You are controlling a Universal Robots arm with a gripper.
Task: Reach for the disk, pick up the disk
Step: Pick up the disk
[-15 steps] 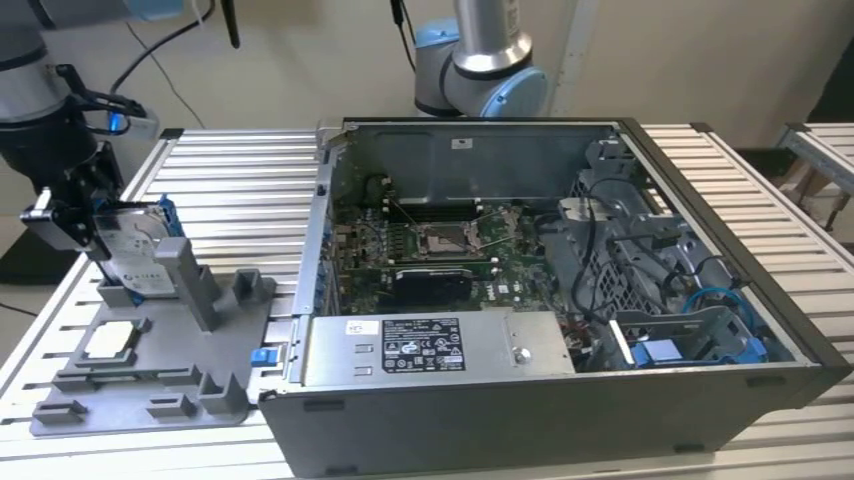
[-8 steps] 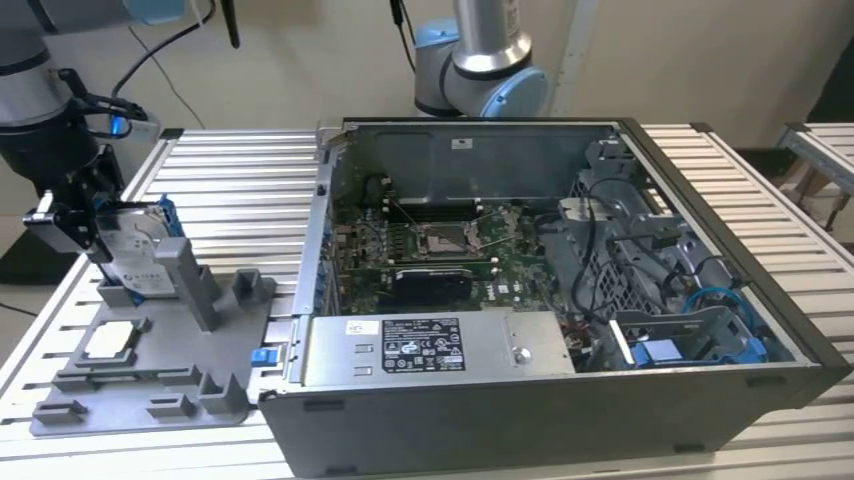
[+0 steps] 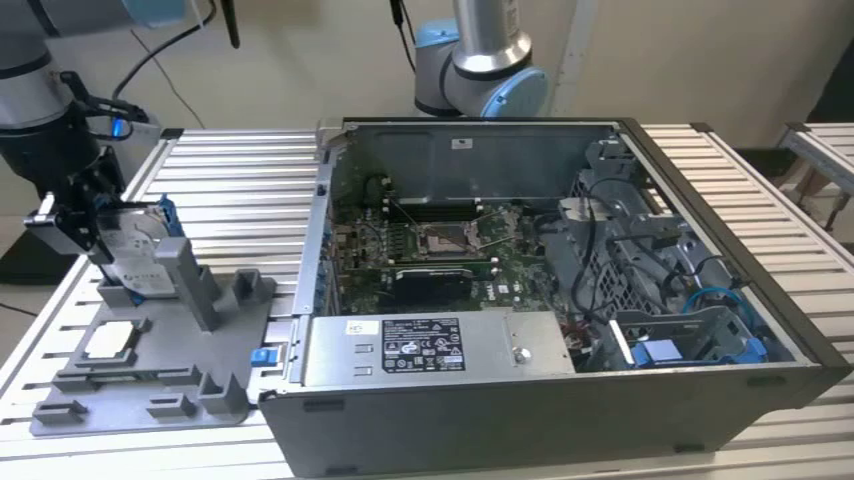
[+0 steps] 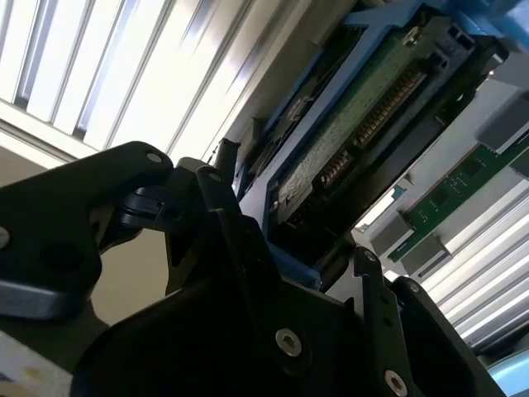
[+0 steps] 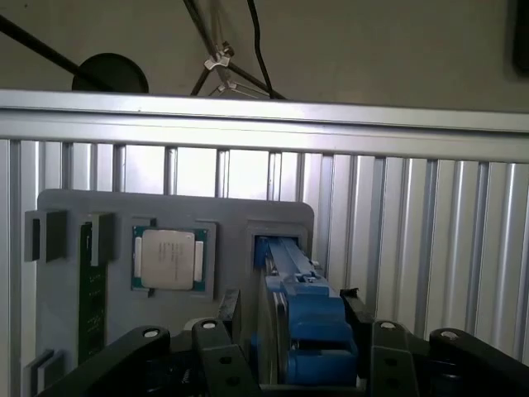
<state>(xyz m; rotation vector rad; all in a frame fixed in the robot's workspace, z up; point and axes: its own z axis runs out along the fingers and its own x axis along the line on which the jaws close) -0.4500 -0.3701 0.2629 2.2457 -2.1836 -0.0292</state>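
One black gripper (image 5: 291,318) straddles the flat silver disk (image 3: 139,255) in its blue plastic bracket | disk upright in grey plastic fixture (image 3: 200,292), exterior view's left of the open computer case (image 3: 561,425) | reach looks done, can't tell if clamped | lift wants firm squeeze, straight pull

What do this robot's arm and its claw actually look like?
The arm is a thick silver-grey tube with a pale blue joint cap and a black wrist, with black cables running alongside. Its gripper is black, built from hinged links with silver screws.
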